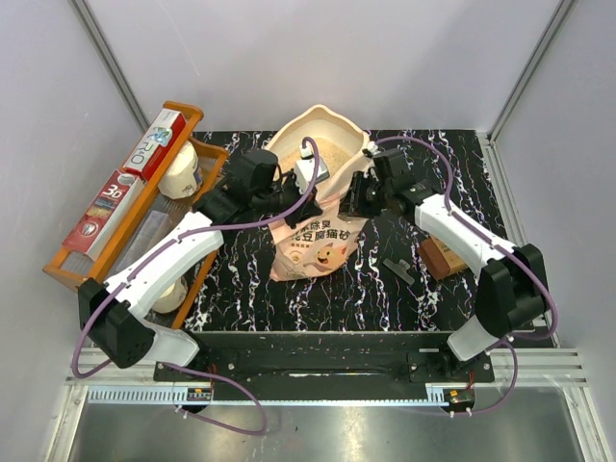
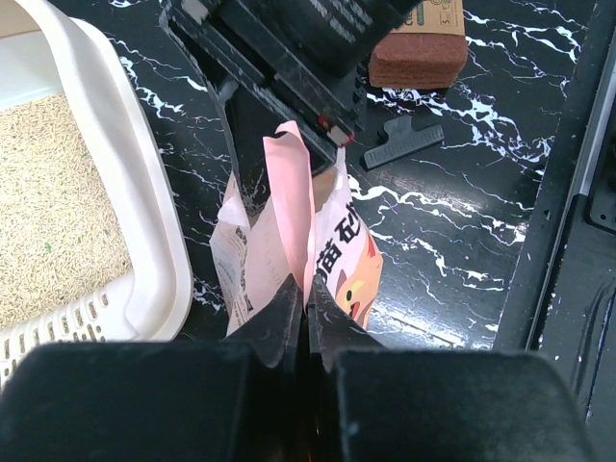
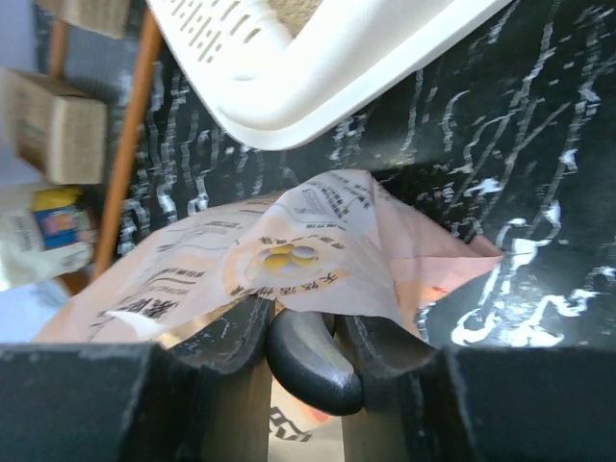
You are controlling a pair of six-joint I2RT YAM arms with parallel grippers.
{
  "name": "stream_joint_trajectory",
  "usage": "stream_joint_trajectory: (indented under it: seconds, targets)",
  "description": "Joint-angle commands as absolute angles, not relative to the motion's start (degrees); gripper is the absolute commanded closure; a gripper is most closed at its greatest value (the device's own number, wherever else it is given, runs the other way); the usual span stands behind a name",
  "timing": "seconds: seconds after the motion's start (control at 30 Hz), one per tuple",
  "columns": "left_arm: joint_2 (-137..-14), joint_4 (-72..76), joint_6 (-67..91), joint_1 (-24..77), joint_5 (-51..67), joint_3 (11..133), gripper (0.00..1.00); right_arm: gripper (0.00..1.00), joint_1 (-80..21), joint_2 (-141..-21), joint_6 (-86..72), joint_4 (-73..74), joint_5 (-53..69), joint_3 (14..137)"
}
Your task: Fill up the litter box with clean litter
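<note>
With the pour in hand, you had the left gripper [image 2: 306, 289] clamped on the pink bag [image 1: 313, 241] and the right gripper on the handle of a scoop in it, just beside the litter box [image 1: 318, 113], which held clean litter [image 1: 332, 146]; the next move likely required lifting the scoop out of the bag.

The litter box [image 2: 154, 241] is smooth cream plastic with a light gloss. The clean litter [image 2: 53, 212] in it looks dry, grainy and matt. The pink bag [image 2: 274, 241] is thin crinkled film, printed and a little shiny. The counter [image 2: 462, 212] is smooth black with white marble veins. The rack [image 1: 185, 111] at the counter's left edge is orange wood. The left end effector [image 2: 308, 294] has matt black fingers.
</note>
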State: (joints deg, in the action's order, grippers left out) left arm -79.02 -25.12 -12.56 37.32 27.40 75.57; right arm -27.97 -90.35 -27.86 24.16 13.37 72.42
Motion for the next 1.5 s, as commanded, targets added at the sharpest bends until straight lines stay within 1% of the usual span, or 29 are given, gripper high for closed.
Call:
stream_joint_trajectory:
  seconds: [0.0,0.03,0.07,0.13,0.17,0.27,0.37,0.5,0.63,0.73,0.77,0.8,1.0,1.03,1.07,1.1,1.47]
  targets:
    - [-78.7,-18.3,-14.6,37.8,30.3,81.3,1.0,1.0,-22.8,-90.4,-36.4,14.9,31.5,72.2]
    - [-78.7,-19.2,-15.1,37.8,30.1,81.5,1.0,1.0,-20.1,-90.1,-36.8,14.2,32.9,72.2]
    - [-78.7,-19.8,-15.6,37.8,30.0,81.7,1.0,1.0,-18.6,-90.0,-38.0,13.1,37.7,71.7]
    - [-79.0,-21.8,-17.4,37.8,29.9,82.4,1.0,1.0,-15.8,-90.3,-39.3,9.3,43.0,71.5]
    - [-79.2,-22.5,-17.9,37.8,29.9,82.6,1.0,1.0,-12.9,-91.0,-41.7,7.4,49.7,70.8]
    - [-79.1,-25.3,-20.7,38.3,28.3,83.1,1.0,1.0,-9.6,-93.1,-50.2,-6.9,59.2,68.7]
    - [-78.5,-27.1,-23.0,38.4,27.8,83.1,1.0,1.0,-8.3,-94.2,-56.6,-13.9,62.8,66.6]
    - [-77.9,-28.8,-25.0,38.4,27.4,83.1,1.0,1.0,-4.5,-94.0,-59.6,-17.5,63.3,64.7]
    - [-76.6,-29.4,-26.5,38.4,27.0,82.1,1.0,1.0,-0.9,-92.5,-61.2,-17.1,62.8,63.4]
    - [-75.6,-29.4,-27.6,38.5,26.5,81.1,1.0,1.0,-0.6,-89.9,-56.3,-12.7,64.6,65.4]
    - [-75.5,-29.4,-27.6,38.5,26.4,81.0,1.0,1.0,-0.6,-89.2,-51.3,-6.4,63.6,67.5]
    - [-75.5,-29.4,-27.7,38.5,26.5,80.9,1.0,1.0,-0.7,-88.8,-49.8,-4.4,63.1,68.1]
    - [-75.6,-29.0,-27.9,38.6,25.3,81.0,1.0,1.0,-0.4,-87.3,-48.3,-3.1,64.0,66.5]
    - [-75.5,-29.1,-28.2,38.7,25.1,81.0,1.0,1.0,-0.4,-86.6,-45.7,-2.2,63.6,67.6]
    - [-75.3,-29.2,-28.3,38.6,25.0,81.0,1.0,1.0,-0.4,-86.1,-43.7,2.4,62.9,68.5]
    - [-75.3,-29.1,-28.6,38.7,24.8,81.0,1.0,1.0,-0.4,-86.0,-42.2,3.9,62.2,69.4]
    - [-75.5,-29.7,-28.9,38.6,24.8,81.6,1.0,1.0,-0.3,-86.0,-37.8,8.8,62.1,72.9]
